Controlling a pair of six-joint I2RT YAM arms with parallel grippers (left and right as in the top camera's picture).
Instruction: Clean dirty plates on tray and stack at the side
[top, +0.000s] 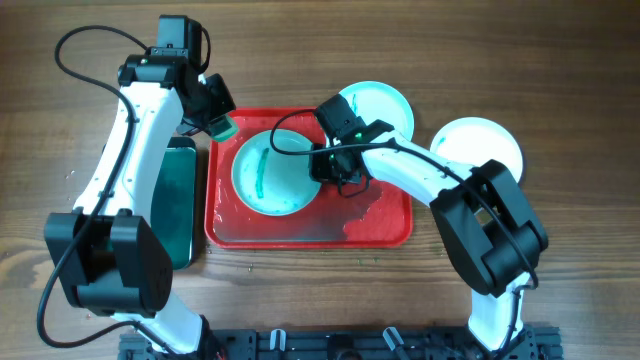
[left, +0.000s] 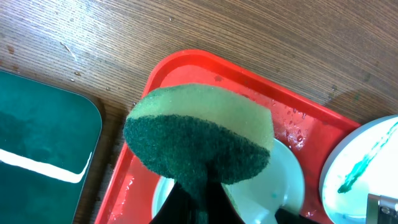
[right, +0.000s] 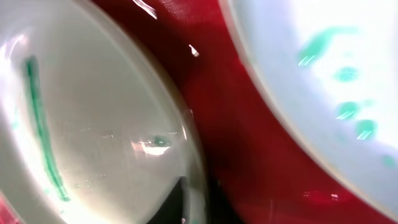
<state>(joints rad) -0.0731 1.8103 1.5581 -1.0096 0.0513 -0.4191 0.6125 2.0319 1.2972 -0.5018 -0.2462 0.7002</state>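
The red tray (top: 385, 225) lies mid-table. A pale mint plate (top: 268, 175) with a long teal streak sits on it. My right gripper (top: 338, 165) is shut on this plate's right rim, and the rim runs between the fingers in the right wrist view (right: 199, 208). A second mint plate (top: 385, 103) with teal spots lies at the tray's far right corner, and it also shows in the right wrist view (right: 323, 68). The white plate (top: 480, 145) lies on the table to the right. My left gripper (top: 218, 122) is shut on a green-and-yellow sponge (left: 199, 130) above the tray's far left corner.
A black tray (top: 178, 200) of green liquid stands left of the red tray, and it also shows in the left wrist view (left: 43, 137). Water film and droplets lie on the red tray's floor (top: 300, 228). Bare wooden table surrounds both trays.
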